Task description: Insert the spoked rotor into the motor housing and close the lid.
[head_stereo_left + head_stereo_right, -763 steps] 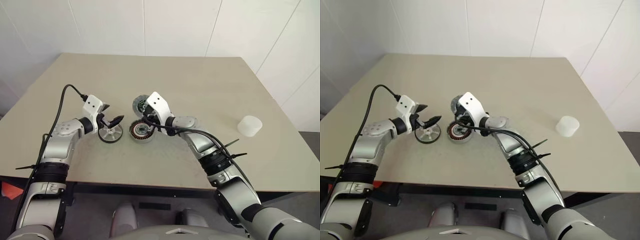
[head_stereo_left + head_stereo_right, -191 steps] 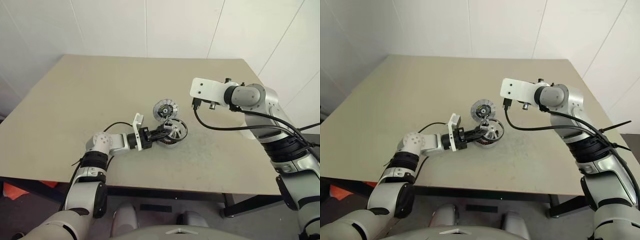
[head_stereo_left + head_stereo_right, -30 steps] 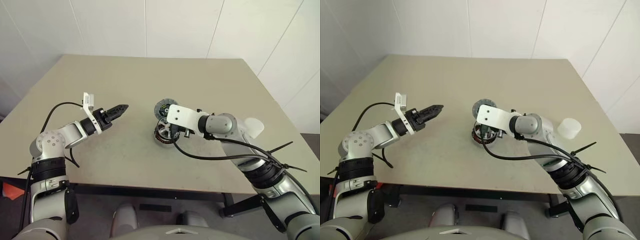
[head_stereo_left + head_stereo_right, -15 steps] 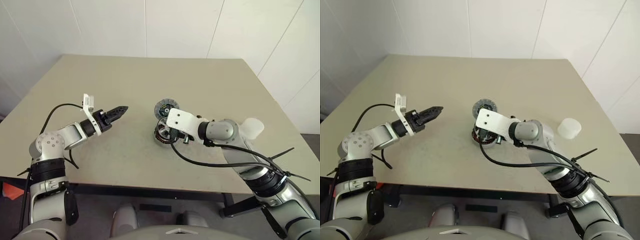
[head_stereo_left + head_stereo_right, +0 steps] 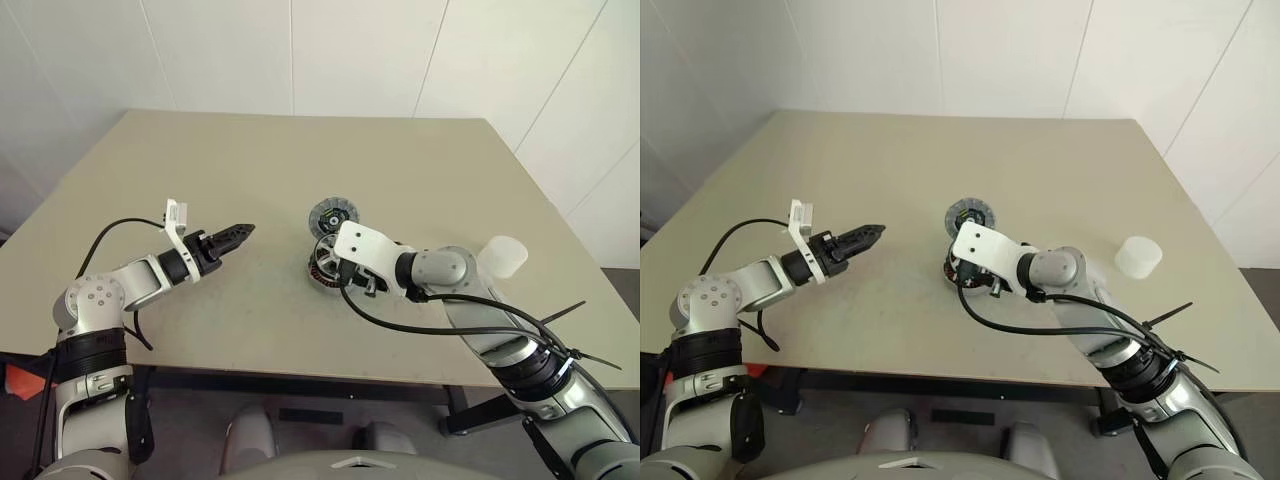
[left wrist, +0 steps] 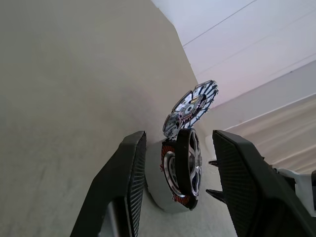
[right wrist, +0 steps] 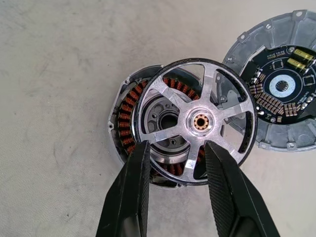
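dark-rimmed silver spoked rotor rests askew on copper-wound silver motor housing mid beige table (grey disc lid touching behind). right end effector open at rotor's rim; left end effector open, well apart.

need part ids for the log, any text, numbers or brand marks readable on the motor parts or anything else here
No legible text anywhere.
The lid: its circuit board carries small pale markings by the yellow-green parts, too small to read.
The spoked rotor: bare metal, no marking.
The motor housing: copper windings and rim, no marking visible.
The white cup: plain.
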`<state>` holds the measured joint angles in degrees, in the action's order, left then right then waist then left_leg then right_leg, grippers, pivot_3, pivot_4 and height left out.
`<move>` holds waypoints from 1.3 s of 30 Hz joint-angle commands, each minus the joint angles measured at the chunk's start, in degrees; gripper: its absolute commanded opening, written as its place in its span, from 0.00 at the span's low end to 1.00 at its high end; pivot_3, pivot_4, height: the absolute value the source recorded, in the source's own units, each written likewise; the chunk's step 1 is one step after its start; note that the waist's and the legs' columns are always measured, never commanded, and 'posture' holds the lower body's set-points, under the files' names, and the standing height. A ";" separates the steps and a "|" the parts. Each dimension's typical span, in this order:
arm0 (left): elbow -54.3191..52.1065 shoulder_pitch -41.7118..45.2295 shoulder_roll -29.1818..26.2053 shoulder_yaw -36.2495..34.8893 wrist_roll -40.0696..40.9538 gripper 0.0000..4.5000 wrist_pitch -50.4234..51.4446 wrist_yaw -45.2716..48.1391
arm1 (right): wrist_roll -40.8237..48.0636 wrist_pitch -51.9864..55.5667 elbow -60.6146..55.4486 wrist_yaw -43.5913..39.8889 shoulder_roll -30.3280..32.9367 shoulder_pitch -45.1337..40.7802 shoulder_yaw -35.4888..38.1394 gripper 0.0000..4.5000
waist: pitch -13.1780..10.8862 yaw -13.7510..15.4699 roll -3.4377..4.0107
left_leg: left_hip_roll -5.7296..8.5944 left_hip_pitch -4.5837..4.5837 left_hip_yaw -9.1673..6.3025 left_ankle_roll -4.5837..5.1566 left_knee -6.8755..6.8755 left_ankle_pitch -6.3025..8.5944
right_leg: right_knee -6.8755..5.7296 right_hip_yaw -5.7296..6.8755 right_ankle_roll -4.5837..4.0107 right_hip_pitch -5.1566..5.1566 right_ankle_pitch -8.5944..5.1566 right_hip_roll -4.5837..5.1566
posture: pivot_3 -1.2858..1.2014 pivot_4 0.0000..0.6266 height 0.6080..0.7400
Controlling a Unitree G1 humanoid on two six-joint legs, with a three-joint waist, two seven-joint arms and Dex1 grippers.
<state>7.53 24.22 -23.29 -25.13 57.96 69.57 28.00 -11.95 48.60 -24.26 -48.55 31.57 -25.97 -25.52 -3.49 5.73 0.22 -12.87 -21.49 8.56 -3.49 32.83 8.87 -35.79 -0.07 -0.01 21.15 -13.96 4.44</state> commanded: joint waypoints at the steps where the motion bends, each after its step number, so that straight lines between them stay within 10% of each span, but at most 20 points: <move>1: -2.76 0.10 0.14 -1.07 2.10 0.50 0.39 -0.48 | 0.44 -1.88 0.85 1.32 0.04 -0.65 0.37 0.43 | 0.00 0.00 0.00 | 0.00 0.00 0.00 0.00 0.00 0.00 | 0.00 0.00 0.00 0.00 0.00 0.00 | 0.52 0.00 1.00; 14: -2.91 -0.39 0.68 -0.34 2.28 0.50 -0.23 -1.23 | 1.06 -3.32 2.35 2.41 0.48 -0.83 0.78 0.43 | 0.00 -0.01 0.00 | 0.00 0.00 0.00 0.00 0.00 0.00 | 0.00 0.00 0.00 0.00 0.00 0.00 | 0.52 0.00 1.00; 19: -2.74 -0.34 0.77 -0.17 2.13 0.51 -0.59 -1.05 | 1.32 -3.95 4.05 3.01 0.12 -0.66 0.67 0.15 | 0.00 -0.01 0.00 | 0.00 0.00 0.00 -0.01 0.00 0.00 | 0.00 0.00 0.00 0.00 0.00 0.00 | 0.52 0.00 1.00; 39: -1.86 -0.75 0.73 0.50 1.46 0.51 -2.02 -0.39 | 1.41 -5.35 4.43 3.37 0.93 -1.35 1.63 0.01 | 0.02 -0.01 -0.02 | 0.00 0.00 0.00 0.00 0.00 0.00 | 0.01 0.00 0.00 0.00 0.00 0.00 | 0.52 0.00 1.00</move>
<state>6.24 22.89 -22.24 -24.53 59.06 68.48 26.83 -11.01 43.88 -18.16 -45.20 31.99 -26.14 -25.34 -3.48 5.72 0.20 -12.87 -21.49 8.57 -3.49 32.83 8.86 -35.78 -0.07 -0.01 21.15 -13.96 4.43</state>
